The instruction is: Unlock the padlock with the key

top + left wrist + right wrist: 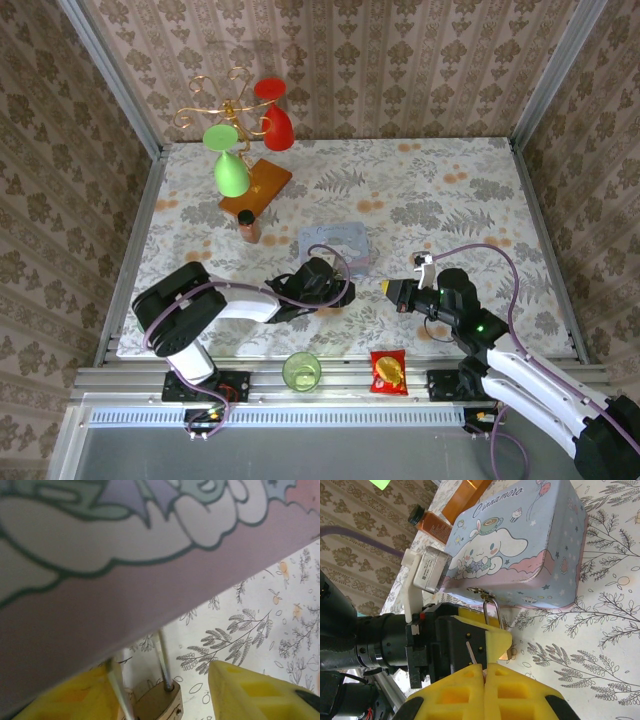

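Left wrist: left gripper [161, 680] straddles padlock [159, 704], right gripper [388, 288] points leftward

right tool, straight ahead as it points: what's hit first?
Probably the left tool, straddling the padlock right ahead of the held key; the pastel tin sits behind. Depth is unclear.

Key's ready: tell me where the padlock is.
Left wrist view, bottom centre: the padlock sits inside the left tool, its shackle running up to the tin.
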You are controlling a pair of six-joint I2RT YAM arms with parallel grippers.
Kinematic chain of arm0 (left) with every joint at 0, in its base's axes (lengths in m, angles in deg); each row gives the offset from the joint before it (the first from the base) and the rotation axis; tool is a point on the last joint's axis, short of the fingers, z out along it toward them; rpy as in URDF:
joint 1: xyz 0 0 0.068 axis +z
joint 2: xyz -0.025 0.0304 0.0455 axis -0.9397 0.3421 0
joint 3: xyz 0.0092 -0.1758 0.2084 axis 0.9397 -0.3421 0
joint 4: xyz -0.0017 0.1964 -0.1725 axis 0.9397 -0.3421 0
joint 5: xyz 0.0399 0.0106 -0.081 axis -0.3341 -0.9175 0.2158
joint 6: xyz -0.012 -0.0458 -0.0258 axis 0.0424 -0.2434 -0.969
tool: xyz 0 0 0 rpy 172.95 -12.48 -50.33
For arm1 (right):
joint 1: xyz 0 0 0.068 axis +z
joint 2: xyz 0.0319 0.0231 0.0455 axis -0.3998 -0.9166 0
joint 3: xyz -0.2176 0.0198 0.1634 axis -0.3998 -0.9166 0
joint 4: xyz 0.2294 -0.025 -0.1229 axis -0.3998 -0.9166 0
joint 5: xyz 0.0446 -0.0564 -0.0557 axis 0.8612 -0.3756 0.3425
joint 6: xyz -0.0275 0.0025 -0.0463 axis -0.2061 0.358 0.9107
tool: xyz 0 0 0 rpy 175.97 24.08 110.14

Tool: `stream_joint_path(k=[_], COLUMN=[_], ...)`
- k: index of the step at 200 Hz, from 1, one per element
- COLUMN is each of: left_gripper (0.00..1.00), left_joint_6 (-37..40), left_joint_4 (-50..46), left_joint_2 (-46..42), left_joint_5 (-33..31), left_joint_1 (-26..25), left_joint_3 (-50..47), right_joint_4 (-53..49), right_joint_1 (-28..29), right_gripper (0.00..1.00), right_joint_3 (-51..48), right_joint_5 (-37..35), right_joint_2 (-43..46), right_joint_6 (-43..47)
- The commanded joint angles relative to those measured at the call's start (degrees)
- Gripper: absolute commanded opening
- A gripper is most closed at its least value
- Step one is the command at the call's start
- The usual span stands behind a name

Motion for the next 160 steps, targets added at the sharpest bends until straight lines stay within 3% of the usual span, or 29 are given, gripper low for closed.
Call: stream_joint_path(k=[1, 23, 53, 87, 160], left_gripper=[0.44, 0.30, 0.28, 0.20, 0.02], left_joint_6=[-0.73, -1.21, -1.43, -4.24, -14.57], left_joint_4=[1.02, 1.76, 1.07, 7.37, 20.13], left_joint_2=[1.79, 0.98, 1.45, 3.38, 2.63], left_joint_5=[-0.78, -1.47, -3.52, -4.06, -2.14], left_joint_1=[-0.35, -0.52, -0.90, -1.00, 0.06], left_joint_3=[-0.40, -1.14, -1.16, -3.24, -6.61], right_joint_4=[-0.79, -0.38, 4.15, 13.13, 15.15], right_joint_1=[-0.40, -0.40, -0.38, -0.03, 0.34], right_gripper=[0.00, 0.00, 0.00, 0.00, 0.00], right_joint_3=[-1.00, -1.64, -5.03, -9.50, -9.38], right_joint_5=[-1.35, -1.61, -2.43, -2.01, 0.65], right_joint_2=[0.54, 0.45, -1.55, -6.66, -9.99], right_joint_6=[-0.48, -1.06, -6.15, -12.83, -24.90])
